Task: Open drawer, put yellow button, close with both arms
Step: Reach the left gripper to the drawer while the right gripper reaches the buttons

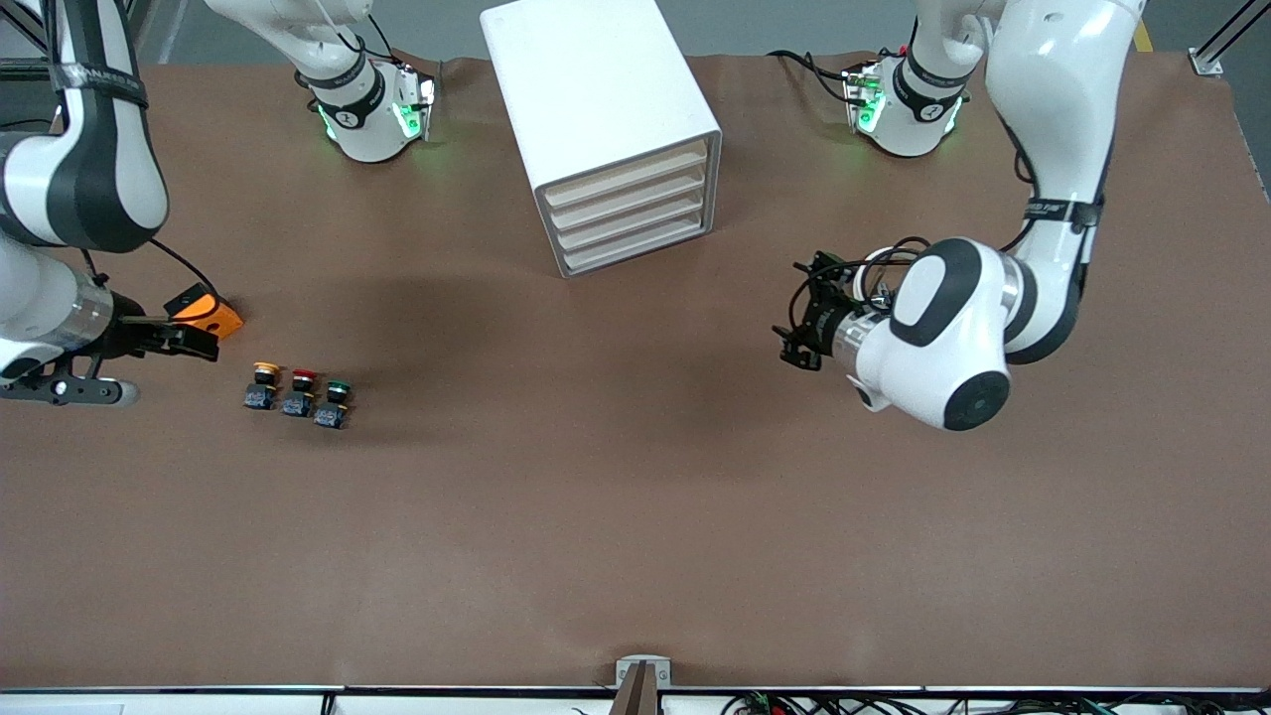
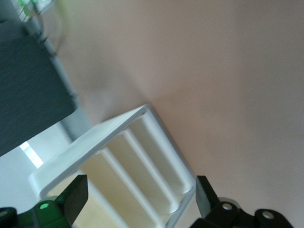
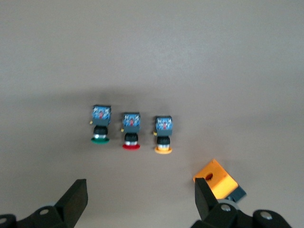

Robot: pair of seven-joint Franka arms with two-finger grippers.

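The drawer (image 1: pixel 628 174) is the uppermost of four cream fronts in the white cabinet (image 1: pixel 596 99), and it is pushed in. The yellow button (image 1: pixel 263 384) lies on the table at the right arm's end, in a row with a red-capped and a green-capped button. My right gripper (image 1: pixel 171 340) is open and empty over the table beside that row. In the right wrist view (image 3: pixel 141 199) the yellow button (image 3: pixel 163 135) lies ahead of its fingers. My left gripper (image 1: pixel 799 316) is open and empty, facing the drawer fronts from a distance. In the left wrist view (image 2: pixel 141 202) the cabinet (image 2: pixel 118 128) shows between its fingers.
The red-capped button (image 1: pixel 301 390) and the green-capped button (image 1: pixel 335 400) lie beside the yellow one. An orange block (image 1: pixel 207 313) with a hole lies close to my right gripper; it also shows in the right wrist view (image 3: pixel 214 179). The table (image 1: pixel 635 497) is covered with brown cloth.
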